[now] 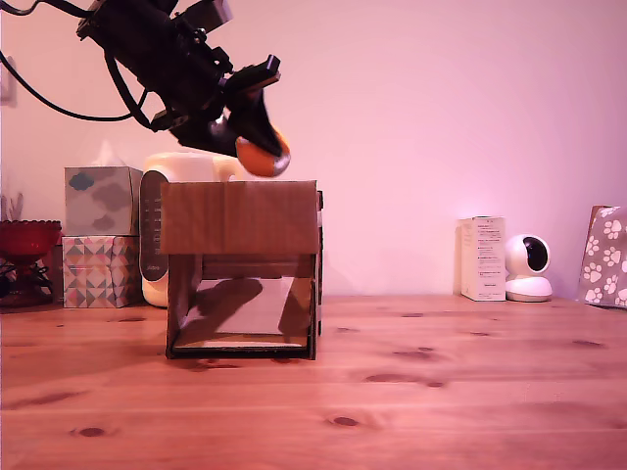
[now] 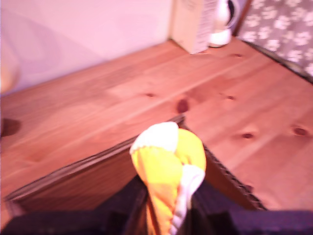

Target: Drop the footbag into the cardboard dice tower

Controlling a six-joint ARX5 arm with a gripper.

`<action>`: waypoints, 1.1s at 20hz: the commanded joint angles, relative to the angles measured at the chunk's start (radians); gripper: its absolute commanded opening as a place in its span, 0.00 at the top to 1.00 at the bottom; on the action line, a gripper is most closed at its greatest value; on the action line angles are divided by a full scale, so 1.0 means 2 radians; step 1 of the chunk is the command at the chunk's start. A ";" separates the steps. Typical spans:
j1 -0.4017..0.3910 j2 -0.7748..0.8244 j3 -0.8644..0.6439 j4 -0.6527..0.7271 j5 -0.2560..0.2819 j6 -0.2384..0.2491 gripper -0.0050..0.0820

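Gripper (image 1: pixel 263 147) opening around the footbag (image 1: pixel 263 155) in the upper left of the exterior view, just above the cardboard dice tower (image 1: pixel 242 269), near its right top edge, so releasing now could bounce it off the rim onto the table (image 1: pixel 470 392).

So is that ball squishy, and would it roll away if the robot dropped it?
Probably squishy: the footbag looks pinched narrow between the gripper fingers. It is round, so it might roll, though soft bags usually flop and stop. Released here, it would likely fall into the cardboard dice tower.

Tool (image 1: pixel 263 147) tilted downward (fingers opening)
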 commanded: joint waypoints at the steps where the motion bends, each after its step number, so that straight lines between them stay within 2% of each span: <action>1: -0.001 -0.002 0.008 0.003 0.011 0.003 0.12; 3: -0.001 -0.012 0.008 -0.001 0.024 0.003 0.13; 5: -0.001 -0.031 0.008 -0.021 0.024 0.005 0.14; 6: -0.002 -0.040 0.008 -0.036 0.024 0.005 0.20; 7: -0.002 -0.050 0.008 -0.051 0.024 0.005 0.34; 8: -0.002 -0.059 0.008 -0.067 0.024 0.005 0.52; 10: -0.002 -0.076 0.008 -0.105 0.024 0.006 0.96; 14: -0.003 -0.096 0.003 -0.163 0.030 0.010 0.95; 22: -0.014 -0.188 -0.156 -0.041 0.030 0.005 0.96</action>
